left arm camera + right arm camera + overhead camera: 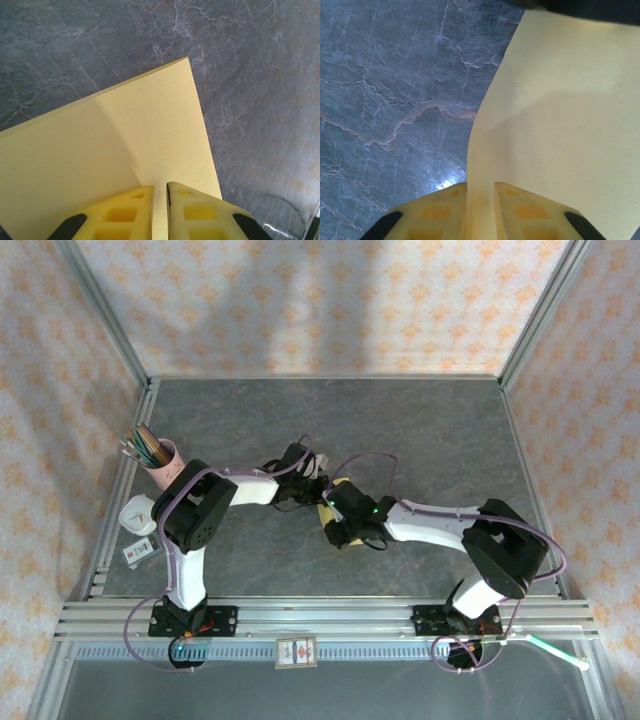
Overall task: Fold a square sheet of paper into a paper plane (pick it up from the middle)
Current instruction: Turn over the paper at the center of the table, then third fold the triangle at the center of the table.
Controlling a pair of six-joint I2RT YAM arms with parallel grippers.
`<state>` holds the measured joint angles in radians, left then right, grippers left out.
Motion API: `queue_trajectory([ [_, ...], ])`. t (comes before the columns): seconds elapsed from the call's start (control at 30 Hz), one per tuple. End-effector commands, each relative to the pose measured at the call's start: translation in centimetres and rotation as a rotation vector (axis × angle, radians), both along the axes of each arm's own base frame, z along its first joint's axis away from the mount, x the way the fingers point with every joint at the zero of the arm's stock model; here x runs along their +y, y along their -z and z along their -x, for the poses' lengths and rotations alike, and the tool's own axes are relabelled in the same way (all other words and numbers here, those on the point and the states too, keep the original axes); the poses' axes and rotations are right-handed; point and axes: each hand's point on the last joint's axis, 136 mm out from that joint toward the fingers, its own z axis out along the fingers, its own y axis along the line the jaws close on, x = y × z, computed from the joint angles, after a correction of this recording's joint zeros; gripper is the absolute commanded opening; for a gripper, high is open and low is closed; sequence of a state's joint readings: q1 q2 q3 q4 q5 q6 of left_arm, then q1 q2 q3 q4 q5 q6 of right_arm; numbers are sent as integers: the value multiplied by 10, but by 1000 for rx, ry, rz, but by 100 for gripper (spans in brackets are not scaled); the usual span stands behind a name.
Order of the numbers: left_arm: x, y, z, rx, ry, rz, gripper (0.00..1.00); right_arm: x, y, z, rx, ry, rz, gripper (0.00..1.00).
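Left wrist: left claw [160, 192] clenched on paper [125, 150], sheet pinched in narrow slit between fingers. Paper spreads ahead and left of claw, corner pointing away, over grey marbled table [260, 75]. No writing on sheet.

Right wrist: paper edge curls up into gap of right claw [481, 190]; gripped or let go, cannot tell. Sheet spreads ahead and right.

Top: both claws meet mid-table, paper between them. Pink cup [162, 468] holding coloured sticks [145, 445] well left of left claw. Small tag [138, 552] nearer, left; label [297, 651] on front rail; print on both too small to read.

White-and-black arms [190, 540], purple cables [375, 460], yellow pincer fingers [120, 215]
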<state>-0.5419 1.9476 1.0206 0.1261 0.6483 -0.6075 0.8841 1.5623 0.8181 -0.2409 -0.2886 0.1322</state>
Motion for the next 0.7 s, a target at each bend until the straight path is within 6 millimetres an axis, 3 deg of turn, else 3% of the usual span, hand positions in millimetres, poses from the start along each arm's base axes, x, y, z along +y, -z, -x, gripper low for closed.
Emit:
queue_trajectory([
  [0.0,8,21,7,32,17,-72,17,3,-11,-5,-23,-14,-40,21],
  [0.47,9,25,7,38,19,-84,16,0,-17,-10,-11,-18,-90,24],
  [0.67,9,27,8,40,21,-88,16,-1,-16,-13,-10,-9,-96,17],
])
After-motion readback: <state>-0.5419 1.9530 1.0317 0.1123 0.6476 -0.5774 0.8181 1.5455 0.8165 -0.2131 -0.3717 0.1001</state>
